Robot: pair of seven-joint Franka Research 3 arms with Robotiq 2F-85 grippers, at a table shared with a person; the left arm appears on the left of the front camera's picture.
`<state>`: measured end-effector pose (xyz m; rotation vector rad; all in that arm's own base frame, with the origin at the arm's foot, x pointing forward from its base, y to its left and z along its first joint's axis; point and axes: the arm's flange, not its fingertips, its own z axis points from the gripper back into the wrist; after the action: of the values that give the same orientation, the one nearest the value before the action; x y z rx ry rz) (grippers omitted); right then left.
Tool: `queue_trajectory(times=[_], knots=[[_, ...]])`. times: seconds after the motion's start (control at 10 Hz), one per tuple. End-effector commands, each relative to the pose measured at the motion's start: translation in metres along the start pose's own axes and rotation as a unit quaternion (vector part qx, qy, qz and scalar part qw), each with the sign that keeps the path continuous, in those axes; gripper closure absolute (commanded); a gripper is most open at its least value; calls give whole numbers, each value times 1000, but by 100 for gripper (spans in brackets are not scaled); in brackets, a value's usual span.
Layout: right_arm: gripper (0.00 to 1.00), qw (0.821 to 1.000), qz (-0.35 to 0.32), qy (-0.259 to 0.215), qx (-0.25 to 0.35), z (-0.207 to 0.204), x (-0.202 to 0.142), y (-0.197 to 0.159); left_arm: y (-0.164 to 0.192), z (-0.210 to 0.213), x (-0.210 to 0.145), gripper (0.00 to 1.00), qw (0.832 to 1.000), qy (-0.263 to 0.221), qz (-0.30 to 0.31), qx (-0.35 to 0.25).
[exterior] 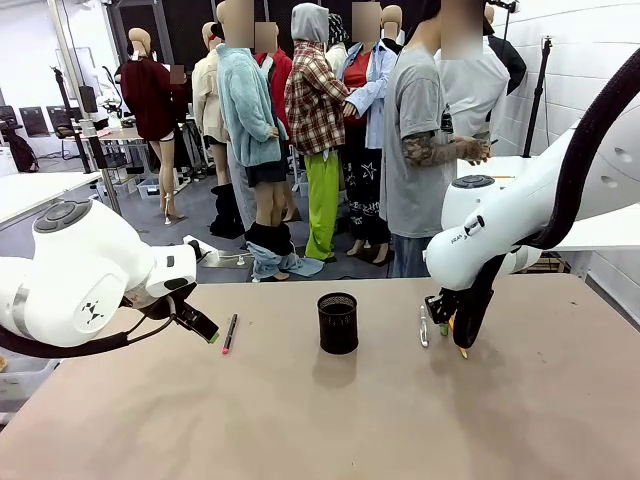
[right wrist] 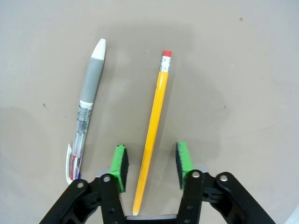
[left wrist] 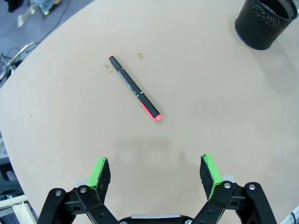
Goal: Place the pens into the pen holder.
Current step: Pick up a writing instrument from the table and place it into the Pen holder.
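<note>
Tan counter [exterior: 330, 420], holder [exterior: 338, 323] at centre, contents hidden, left tool [left wrist: 154, 163] wide open, empty, near black pen [left wrist: 134, 87], right tool [right wrist: 150, 158] half open astride pencil [right wrist: 156, 116], not gripping, grey pen [right wrist: 91, 84] beside.

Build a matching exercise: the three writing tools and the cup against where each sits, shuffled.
1. black pen with pink-red end
2. orange-yellow pencil with red eraser
3. grey-and-clear ballpoint pen
4. black mesh metal cup

A. between the green pads of the right gripper, untouched
B. upright, apart from every pen
C. flat, ahead of the open left gripper
D. flat, just outside the right gripper's pads

Pairs: 1-C; 2-A; 3-D; 4-B
</note>
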<state>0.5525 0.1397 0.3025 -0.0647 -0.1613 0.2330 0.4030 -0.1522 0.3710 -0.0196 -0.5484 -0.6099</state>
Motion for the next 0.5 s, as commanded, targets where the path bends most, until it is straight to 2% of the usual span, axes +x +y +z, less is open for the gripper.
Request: queue_trajectory(times=[0.0,0.2,0.4], knots=[[100,1000,3,20,9,-4,8,-1,1,0,0,0,1000,-1,2,0],[100,999,-2,29,14,-4,8,-2,1,0,0,0,1000,-1,2,0],[100,997,11,66,26,-9,9,-1,1,0,0,0,1000,-1,2,0]])
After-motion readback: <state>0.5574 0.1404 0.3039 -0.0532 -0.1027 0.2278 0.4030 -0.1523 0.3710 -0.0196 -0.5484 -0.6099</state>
